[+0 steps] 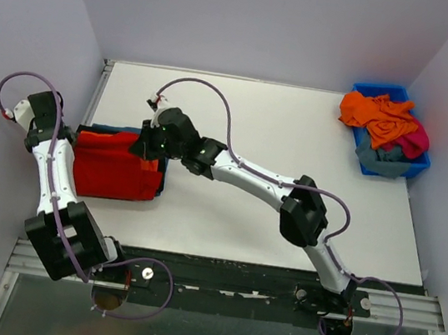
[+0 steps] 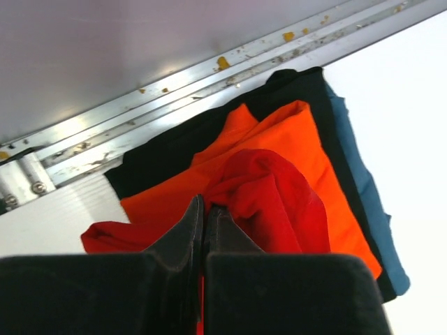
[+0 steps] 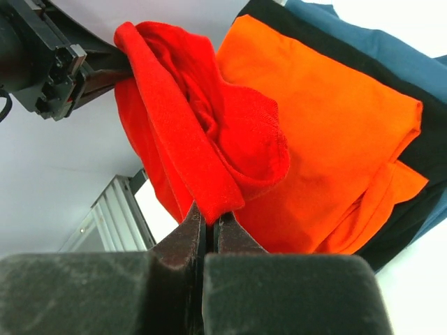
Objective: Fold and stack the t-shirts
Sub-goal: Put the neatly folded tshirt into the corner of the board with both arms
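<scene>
From above, the left gripper and right gripper both meet one red t-shirt at the worktop's left edge. One blue bin in the far right corner holds three loose shirts.

Left wrist: the gripper is pressed together, pinching the red cloth above one orange t-shirt, one black shirt and one teal-blue shirt.

Right wrist: that gripper likewise pinches a red fold.

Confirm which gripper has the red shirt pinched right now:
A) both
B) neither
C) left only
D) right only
A: in its own wrist view, the left gripper is closed on a fold of the red shirt, and the right gripper is closed on another fold of it.
</scene>
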Robot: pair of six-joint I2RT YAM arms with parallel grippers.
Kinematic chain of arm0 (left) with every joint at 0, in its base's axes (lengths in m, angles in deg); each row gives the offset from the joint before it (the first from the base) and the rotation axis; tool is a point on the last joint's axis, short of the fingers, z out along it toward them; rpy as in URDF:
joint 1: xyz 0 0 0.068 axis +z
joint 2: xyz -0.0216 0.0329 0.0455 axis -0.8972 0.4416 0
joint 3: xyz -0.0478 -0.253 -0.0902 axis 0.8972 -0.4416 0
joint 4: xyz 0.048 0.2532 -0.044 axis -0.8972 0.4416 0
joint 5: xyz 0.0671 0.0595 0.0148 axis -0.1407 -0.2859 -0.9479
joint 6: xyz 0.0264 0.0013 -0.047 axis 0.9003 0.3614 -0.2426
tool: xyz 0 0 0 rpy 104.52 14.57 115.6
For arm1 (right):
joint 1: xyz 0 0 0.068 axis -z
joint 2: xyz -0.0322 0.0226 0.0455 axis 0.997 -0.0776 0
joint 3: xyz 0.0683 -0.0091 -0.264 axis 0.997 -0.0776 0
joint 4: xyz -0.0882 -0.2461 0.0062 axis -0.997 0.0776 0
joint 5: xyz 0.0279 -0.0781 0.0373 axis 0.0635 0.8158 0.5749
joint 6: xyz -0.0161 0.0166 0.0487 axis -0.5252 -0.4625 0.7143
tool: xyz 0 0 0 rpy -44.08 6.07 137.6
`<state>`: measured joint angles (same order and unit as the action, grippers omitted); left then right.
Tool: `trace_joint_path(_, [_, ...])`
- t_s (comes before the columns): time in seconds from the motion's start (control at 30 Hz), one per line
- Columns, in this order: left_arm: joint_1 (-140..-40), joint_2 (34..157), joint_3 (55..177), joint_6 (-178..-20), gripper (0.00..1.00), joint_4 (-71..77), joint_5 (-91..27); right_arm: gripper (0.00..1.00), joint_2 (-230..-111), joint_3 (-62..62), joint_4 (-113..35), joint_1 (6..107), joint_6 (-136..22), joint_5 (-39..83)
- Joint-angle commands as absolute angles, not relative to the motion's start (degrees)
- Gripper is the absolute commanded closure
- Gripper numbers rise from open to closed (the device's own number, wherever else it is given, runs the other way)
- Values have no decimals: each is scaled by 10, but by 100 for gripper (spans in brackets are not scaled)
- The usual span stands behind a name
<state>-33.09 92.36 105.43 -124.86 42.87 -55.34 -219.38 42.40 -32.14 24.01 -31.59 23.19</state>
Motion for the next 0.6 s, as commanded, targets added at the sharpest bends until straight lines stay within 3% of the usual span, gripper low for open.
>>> trace_joint_path(0.0, [-312,934,1046,-1258,100,319,-561,99,-2199,448,-297,266,-318,275])
trace_joint_path(0.2, [-313,991,1057,-1255,99,295,-507,99,-2232,467,-296,283,-311,259])
trace_joint_path(0.27, [-313,1019,1065,-1244,79,291,-466,99,-2250,486,-295,290,-311,255])
trace_joint_path(0.3, [-313,1035,1075,-1243,56,299,-452,99,-2261,499,-292,295,-311,251])
trace_joint_path(0.33, [-312,1047,1086,-1243,42,311,-446,87,-2273,514,-284,298,-311,249])
trace_joint_path(0.37, [-313,1053,1093,-1243,32,323,-445,54,-2290,549,-267,302,-309,248])
trace_joint_path(0.4, [-313,1053,1099,-1243,23,331,-451,33,-2302,573,-246,305,-308,250])
trace_joint_path(0.43, [-313,1048,1101,-1240,4,332,-454,25,-2312,585,-231,308,-307,252])
trace_joint_path(0.57, [-314,1010,1124,-1219,1,352,-476,27,-2257,497,-265,310,-314,272])
